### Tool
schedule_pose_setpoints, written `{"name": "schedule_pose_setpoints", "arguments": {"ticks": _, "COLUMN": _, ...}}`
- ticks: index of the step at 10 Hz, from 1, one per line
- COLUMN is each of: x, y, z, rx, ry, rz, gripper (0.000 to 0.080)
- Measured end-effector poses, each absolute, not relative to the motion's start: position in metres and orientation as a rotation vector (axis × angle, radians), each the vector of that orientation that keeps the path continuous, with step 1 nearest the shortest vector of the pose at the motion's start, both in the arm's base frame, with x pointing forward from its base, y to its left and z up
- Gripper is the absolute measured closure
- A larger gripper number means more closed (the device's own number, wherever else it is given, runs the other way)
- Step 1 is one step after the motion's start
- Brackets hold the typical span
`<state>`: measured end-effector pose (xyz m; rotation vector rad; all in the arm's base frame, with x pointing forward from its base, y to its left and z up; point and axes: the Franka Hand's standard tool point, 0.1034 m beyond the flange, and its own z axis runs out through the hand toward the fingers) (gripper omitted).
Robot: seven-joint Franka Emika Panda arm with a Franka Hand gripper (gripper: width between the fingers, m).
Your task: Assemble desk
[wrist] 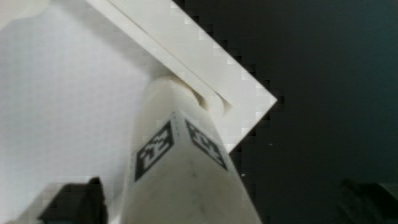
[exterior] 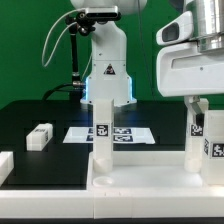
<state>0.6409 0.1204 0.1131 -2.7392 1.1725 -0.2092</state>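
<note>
The desk panel (exterior: 150, 178) lies in the foreground of the exterior view, rim up. One white tagged leg (exterior: 103, 135) stands upright at its far corner on the exterior view's left. A second upright leg (exterior: 198, 138) stands at the exterior view's right, directly under my gripper (exterior: 203, 104). In the wrist view this leg (wrist: 187, 150) rises from the panel's corner (wrist: 222, 85) between the jaws. My gripper (wrist: 205, 208) is open. One dark finger (wrist: 71, 200) stands apart from the leg; the other is barely visible against the dark table.
A loose leg (exterior: 40, 136) lies on the black table at the exterior view's left, and another white block (exterior: 4, 165) shows at the left edge. The marker board (exterior: 125, 133) lies behind the panel. The robot base (exterior: 108, 75) stands at the back with a green backdrop.
</note>
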Motion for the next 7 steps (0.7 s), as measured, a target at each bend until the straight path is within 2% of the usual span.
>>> {"name": "schedule_pose_setpoints", "arguments": {"ticks": 3, "x": 0.649, "y": 0.115, "z": 0.109, "rx": -2.961, "ry": 0.587, "rz": -0.164, "gripper": 0.0151}}
{"name": "schedule_pose_setpoints", "arguments": {"ticks": 5, "x": 0.650, "y": 0.115, "z": 0.108, "rx": -2.946, "ry": 0.644, "rz": -0.189, "gripper": 0.0151}}
{"name": "schedule_pose_setpoints", "arguments": {"ticks": 7, "x": 0.651, "y": 0.114, "z": 0.108, "rx": -2.945, "ry": 0.651, "rz": -0.189, "gripper": 0.0395}}
